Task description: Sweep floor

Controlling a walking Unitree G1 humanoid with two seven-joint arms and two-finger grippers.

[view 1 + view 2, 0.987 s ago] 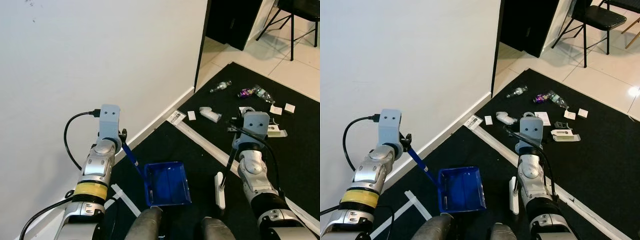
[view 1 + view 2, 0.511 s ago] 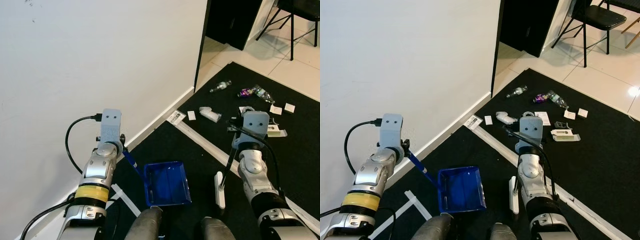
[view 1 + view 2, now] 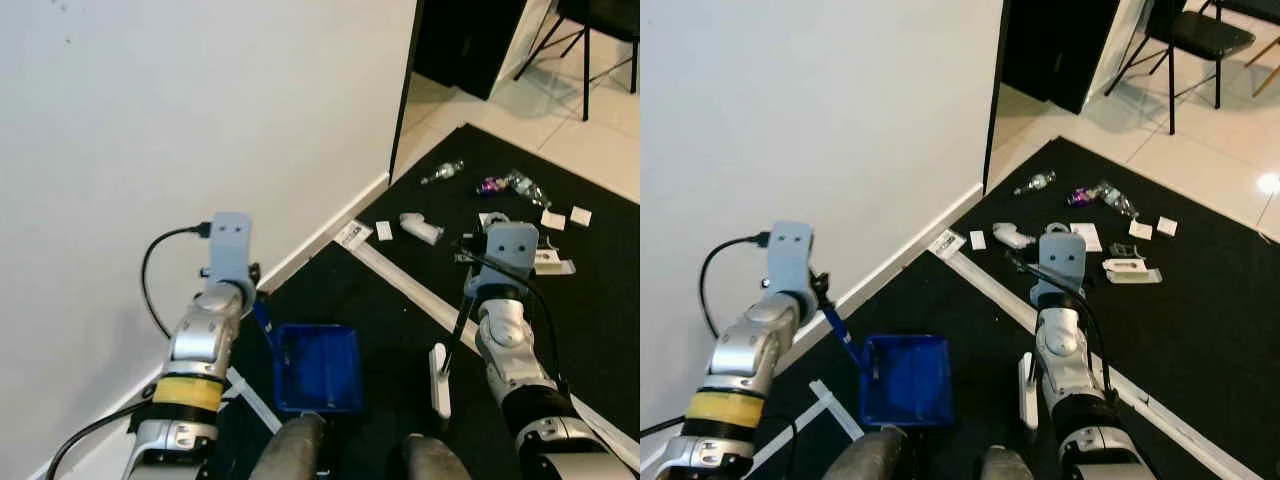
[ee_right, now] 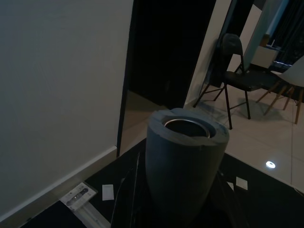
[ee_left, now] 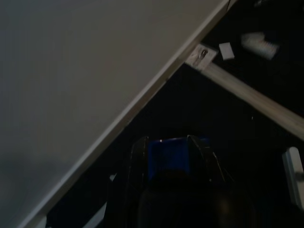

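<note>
A blue dustpan (image 3: 315,368) lies on the black carpet in front of my feet. Its blue handle (image 3: 262,318) runs up into my left gripper (image 5: 171,164), which is shut on it, close to the wall. My right gripper (image 4: 183,199) is shut on the grey top end of a broom handle (image 4: 187,152). The broom's thin dark stick (image 3: 455,335) slants down to a white brush head (image 3: 440,380) resting on the carpet right of the dustpan. Litter lies farther ahead: a clear bottle (image 3: 441,173), a purple wrapper (image 3: 492,185) and several small white boxes and cards (image 3: 420,228).
A white wall (image 3: 180,120) with a skirting board runs along my left. White tape strips (image 3: 400,285) cross the black carpet (image 3: 590,320). Beyond are a dark doorway (image 3: 465,40), pale floor tiles and a black chair (image 3: 1185,40) at the far right.
My left arm has swung so the dustpan has slid a little left and turned squarer to me. The right arm and broom have stayed put.
</note>
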